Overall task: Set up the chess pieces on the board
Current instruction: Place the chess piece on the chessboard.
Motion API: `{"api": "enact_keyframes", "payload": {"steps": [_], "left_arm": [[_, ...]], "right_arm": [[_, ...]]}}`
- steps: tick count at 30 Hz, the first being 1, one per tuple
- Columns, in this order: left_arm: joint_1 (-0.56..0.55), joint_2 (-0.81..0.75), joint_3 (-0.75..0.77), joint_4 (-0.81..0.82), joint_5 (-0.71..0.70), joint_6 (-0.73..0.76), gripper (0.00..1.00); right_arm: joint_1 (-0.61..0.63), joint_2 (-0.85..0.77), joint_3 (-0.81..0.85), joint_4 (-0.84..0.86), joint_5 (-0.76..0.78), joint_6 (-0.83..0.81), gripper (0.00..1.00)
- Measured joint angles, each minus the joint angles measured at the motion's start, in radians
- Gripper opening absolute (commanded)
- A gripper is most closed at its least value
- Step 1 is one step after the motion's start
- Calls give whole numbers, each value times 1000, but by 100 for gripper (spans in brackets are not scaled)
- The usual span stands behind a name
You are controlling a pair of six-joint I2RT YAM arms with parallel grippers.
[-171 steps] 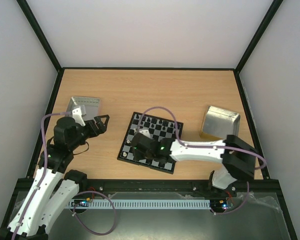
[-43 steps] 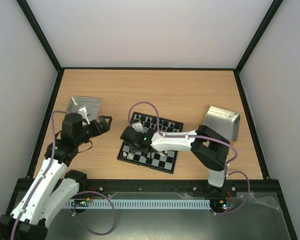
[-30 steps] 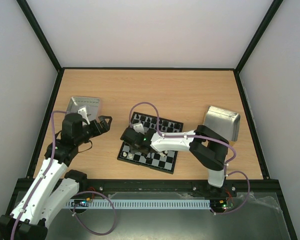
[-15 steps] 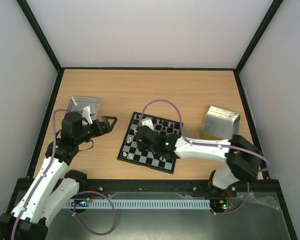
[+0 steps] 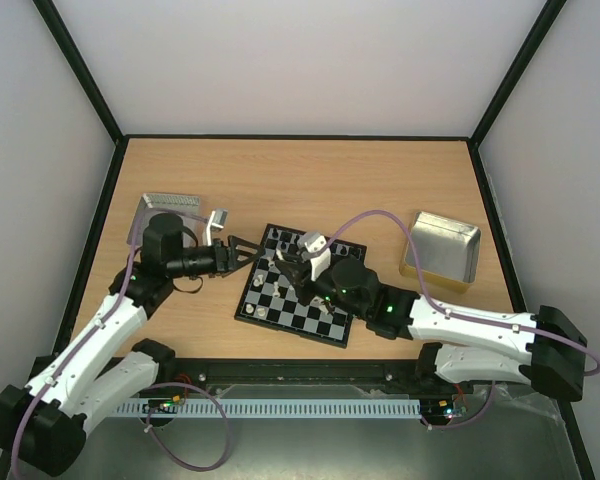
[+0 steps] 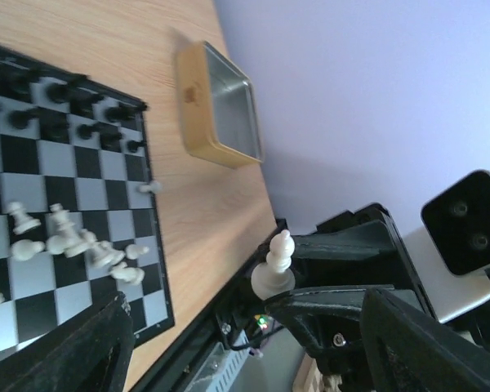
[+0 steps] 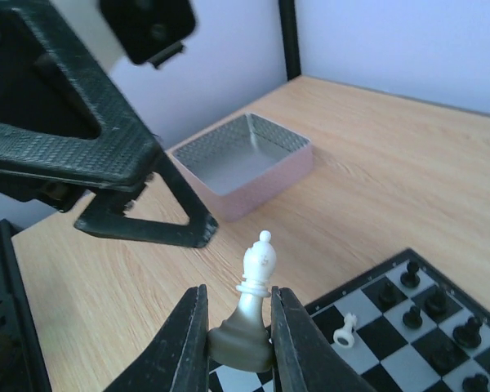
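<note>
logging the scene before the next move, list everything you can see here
table: 1, light wood, under everything
board: 1, black and pale grey checks, middle of the table
black pieces: several, black, on the board's far rows
white pieces: several, cream-white, bunched on the board's near half, some look tipped over
bishop: 1, cream-white, held above the board
left tray: 1, shiny metal, left of the board
right tray: 1, shiny metal, right of the board
left gripper: 1, black, open, at the board's left edge, facing the bishop
right gripper: 1, black, shut on the bishop's base
</note>
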Motion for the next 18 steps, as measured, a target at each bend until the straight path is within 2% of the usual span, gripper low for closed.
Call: {"api": "enact_keyframes", "payload": {"steps": [5, 11, 16, 18], "left_arm": [[-42, 29, 1, 83, 57, -58, 67], [-64, 62, -3, 195, 101, -127, 49], [-93, 85, -3, 212, 117, -121, 41], [-113, 98, -2, 209, 119, -106, 34]], "right_arm": [[0, -55, -42, 53, -69, -103, 13], [0, -82, -67, 77, -130, -190, 13], [0, -84, -67, 77, -146, -230, 12], [0, -84, -67, 77, -150, -237, 12]]}}
